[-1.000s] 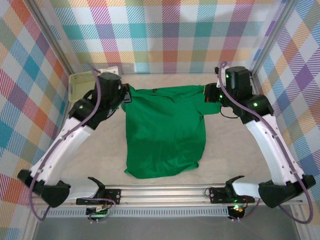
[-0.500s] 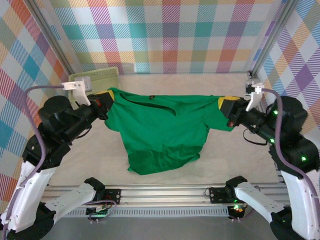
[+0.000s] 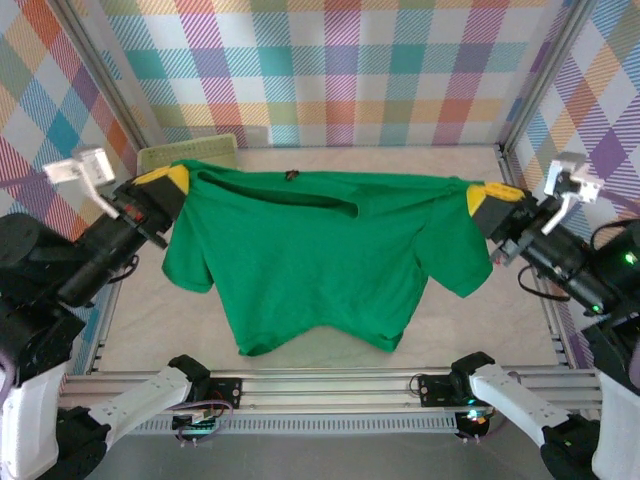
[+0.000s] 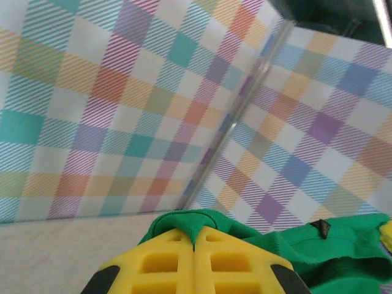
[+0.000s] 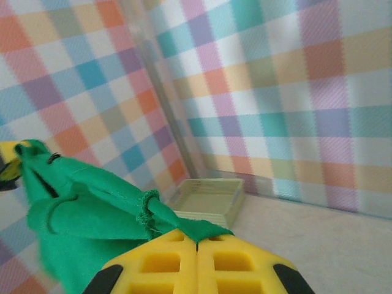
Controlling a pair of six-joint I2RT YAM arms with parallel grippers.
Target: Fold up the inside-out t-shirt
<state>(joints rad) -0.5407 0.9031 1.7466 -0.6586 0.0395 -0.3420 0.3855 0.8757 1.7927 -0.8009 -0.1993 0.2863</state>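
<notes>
Tabletop (image 3: 465, 335); left hand (image 3: 178, 180), right hand (image 3: 472, 196), t-shirt (image 3: 310, 260) aloft

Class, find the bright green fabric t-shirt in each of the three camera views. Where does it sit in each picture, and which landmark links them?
Top external: the bright green fabric t-shirt is stretched across the centre.
Left wrist: the t-shirt lies along the bottom edge, from centre to right corner.
Right wrist: the t-shirt is at lower left.
Shared landmark: the pastel checked wall behind it.
</notes>
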